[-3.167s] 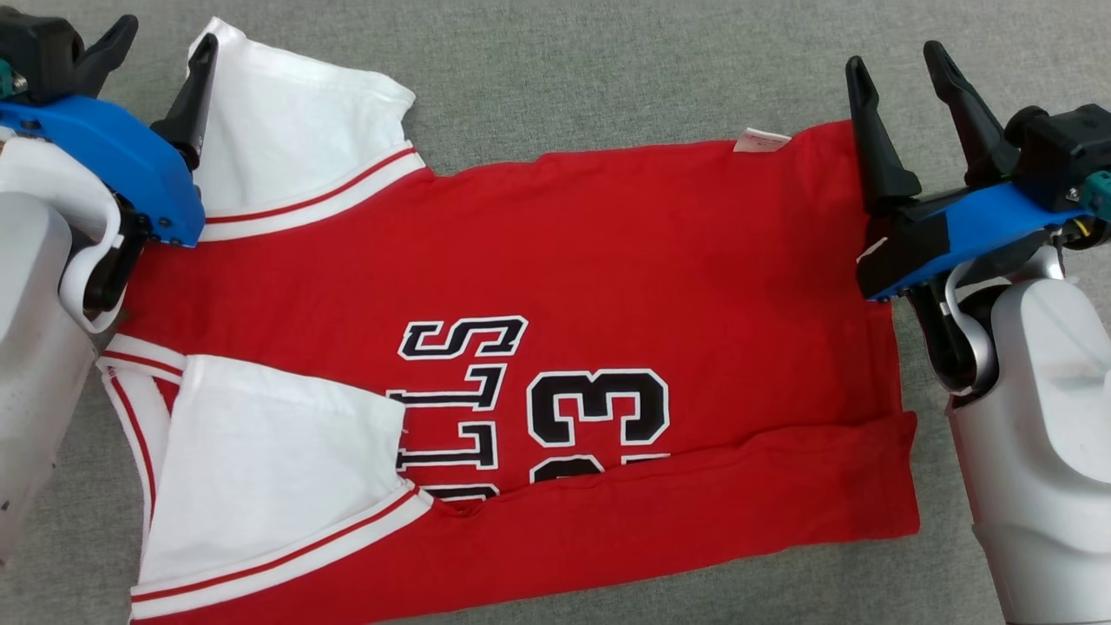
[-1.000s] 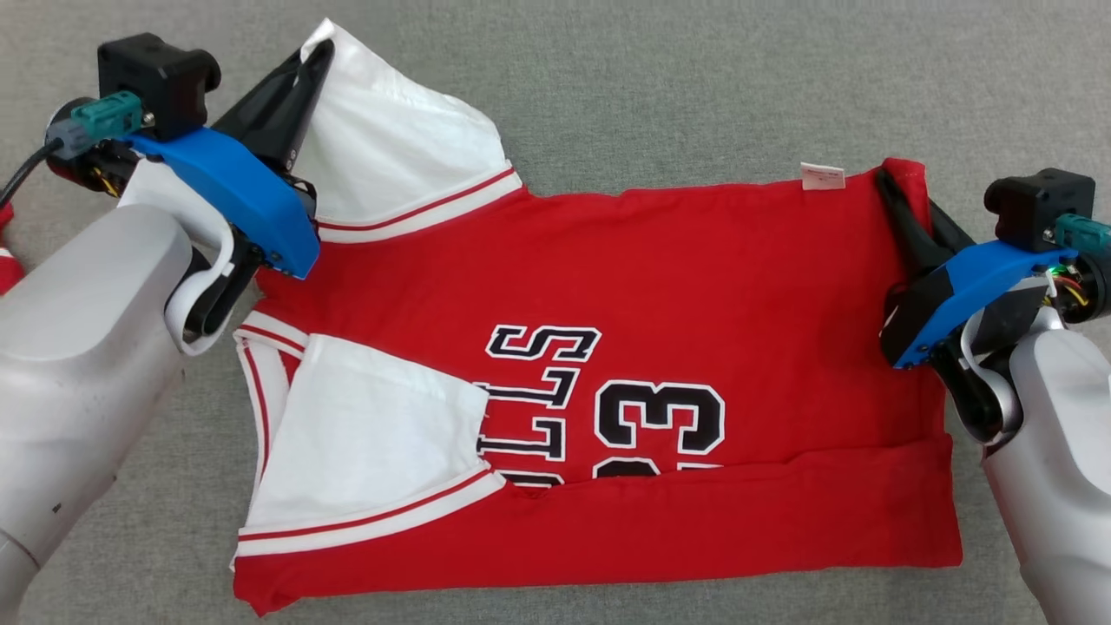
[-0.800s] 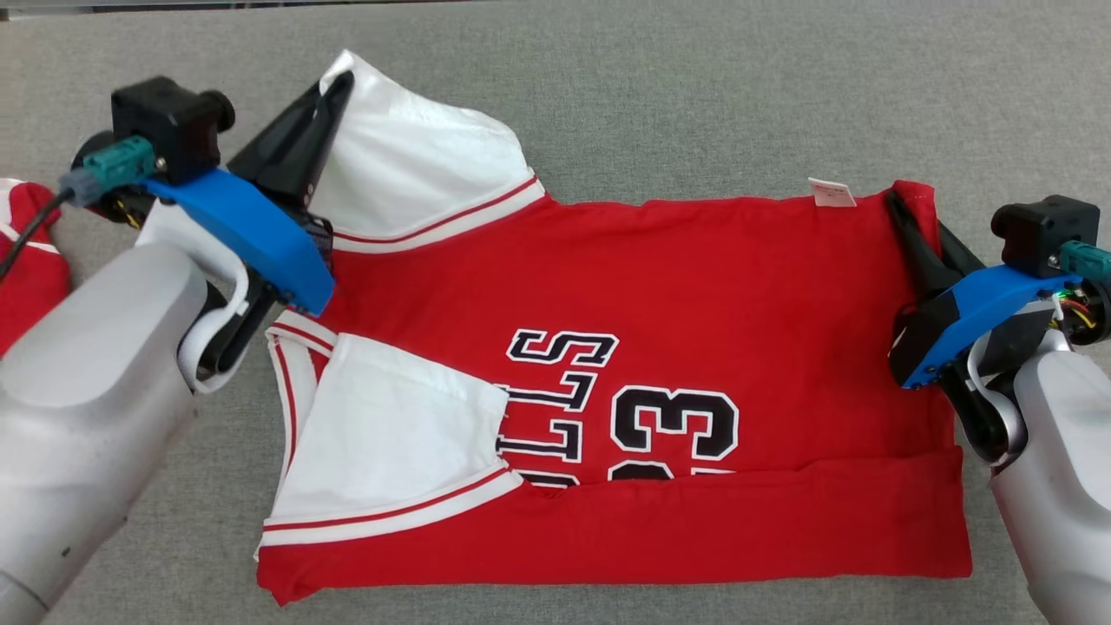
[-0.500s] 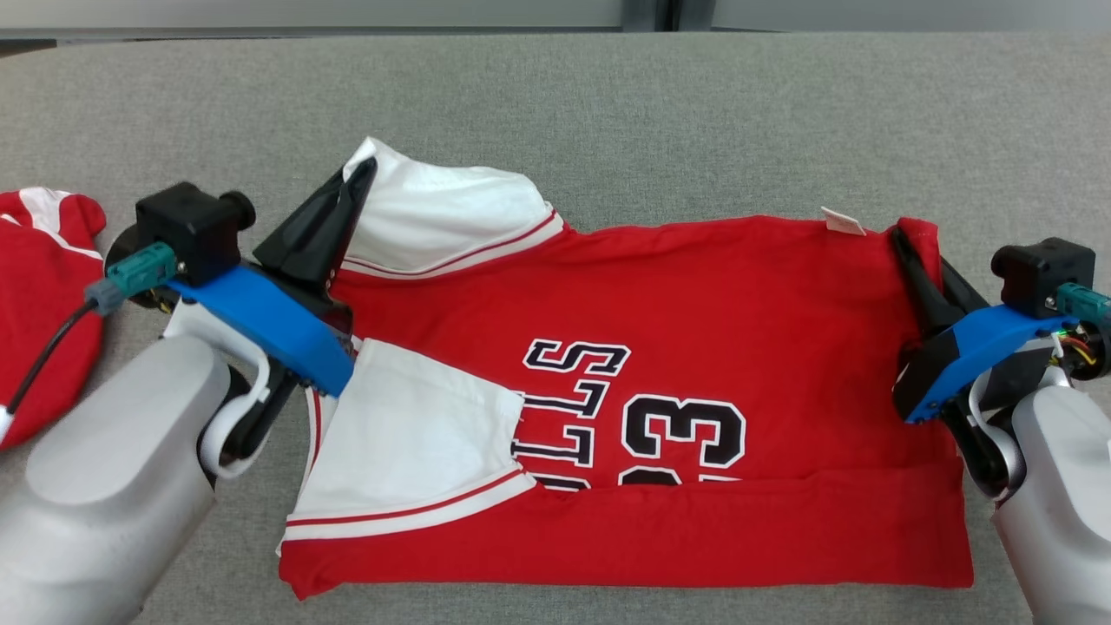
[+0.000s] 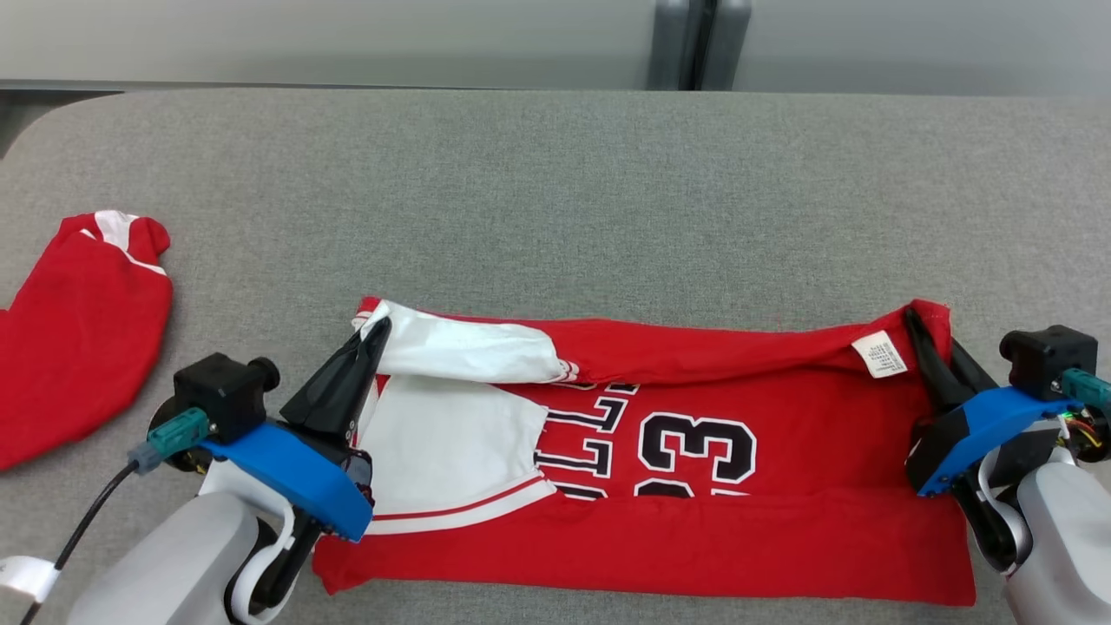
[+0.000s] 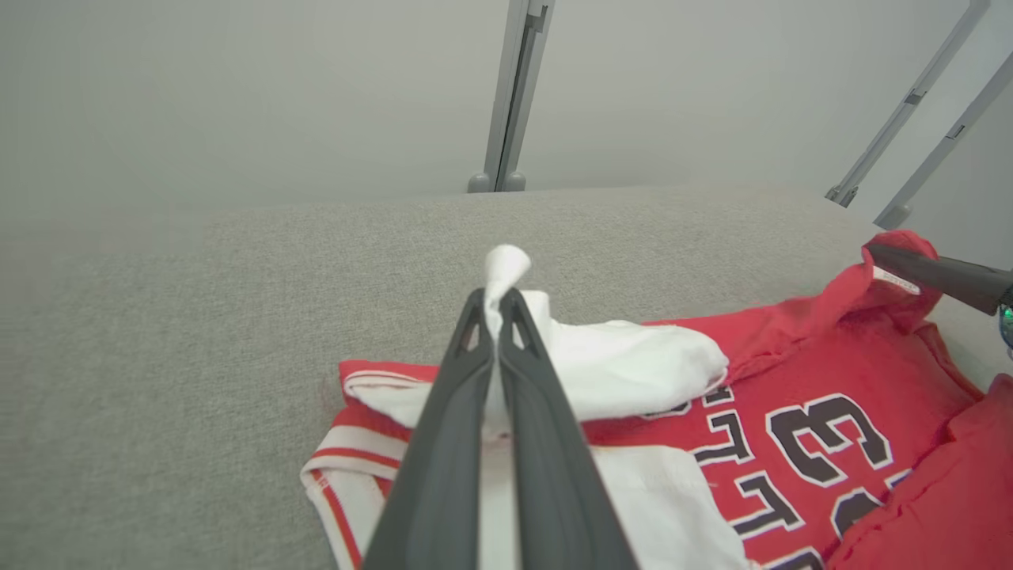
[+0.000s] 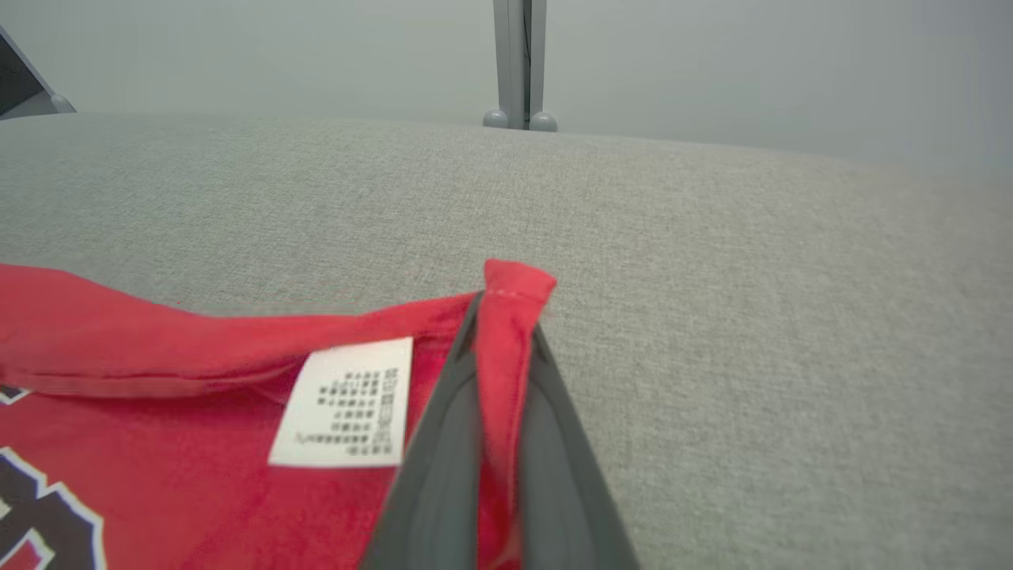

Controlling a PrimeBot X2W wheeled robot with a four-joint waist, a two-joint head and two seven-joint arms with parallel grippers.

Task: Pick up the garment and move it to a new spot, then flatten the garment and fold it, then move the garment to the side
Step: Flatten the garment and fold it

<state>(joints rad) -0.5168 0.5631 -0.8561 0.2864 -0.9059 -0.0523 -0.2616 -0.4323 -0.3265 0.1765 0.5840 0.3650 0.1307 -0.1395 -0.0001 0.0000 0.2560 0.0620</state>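
A red jersey (image 5: 781, 425) with white sleeves and black "23" lettering lies across the grey table, its near edge folded up. My left gripper (image 5: 375, 334) is shut on the far white sleeve (image 6: 625, 368), lifting it over the shirt. At the far right hem corner (image 7: 514, 289) my right gripper (image 5: 927, 328) is shut on the red cloth, beside a white care label (image 7: 348, 404). The far edge of the jersey is raised and curling toward me.
Another red garment (image 5: 74, 338) lies at the table's left edge. Bare grey table (image 5: 555, 191) stretches beyond the jersey to the far edge, where a grey post (image 5: 699, 43) stands against a pale wall.
Both grippers went from open to shut on the jersey's far corners and have drawn that far edge up and toward me. The head camera tilted up, bringing the far table edge and the other garment into view.
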